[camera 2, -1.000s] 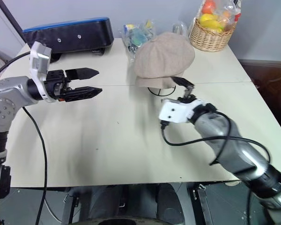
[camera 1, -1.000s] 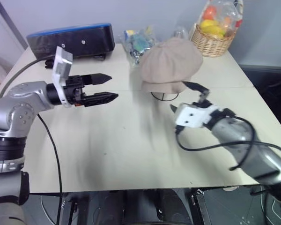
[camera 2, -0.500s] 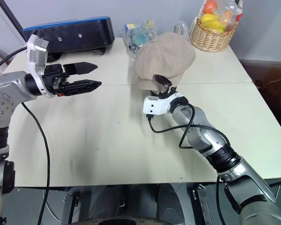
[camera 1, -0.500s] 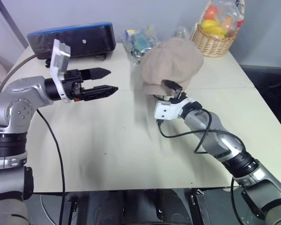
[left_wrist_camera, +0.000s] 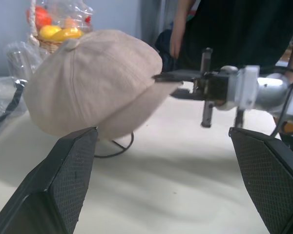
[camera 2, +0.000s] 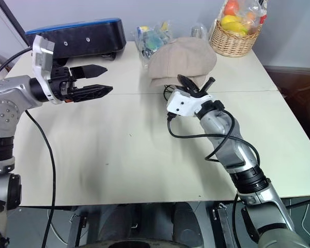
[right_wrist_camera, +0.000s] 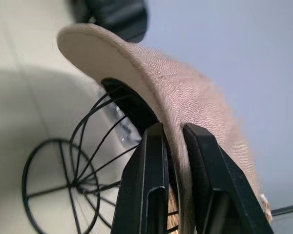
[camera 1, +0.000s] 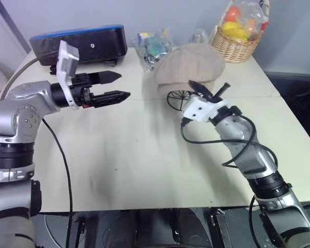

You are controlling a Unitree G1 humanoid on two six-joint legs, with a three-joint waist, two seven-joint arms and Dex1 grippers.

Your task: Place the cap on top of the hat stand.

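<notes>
- One wicker basket (camera 1: 236,47) stands behind the cap (camera 1: 188,66), holding yellow and orange fruit under clear wrap.
- One cap sits over the one wire hat stand (camera 1: 180,99), whose round base shows beside the brim.
- The right gripper (right_wrist_camera: 172,141) is clamped on the cap's edge.
- The left gripper (camera 1: 113,86), well apart from the cap, is spread and holds nothing.

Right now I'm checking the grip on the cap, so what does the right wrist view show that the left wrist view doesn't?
Right wrist view: the right hand shut on the cap's edge, with the hat stand's wire cage under the cap. Left wrist view: the left hand's open fingers, the wicker basket of fruit, and a person behind the table. Both: the cap sitting on the stand, held by the right hand.
</notes>
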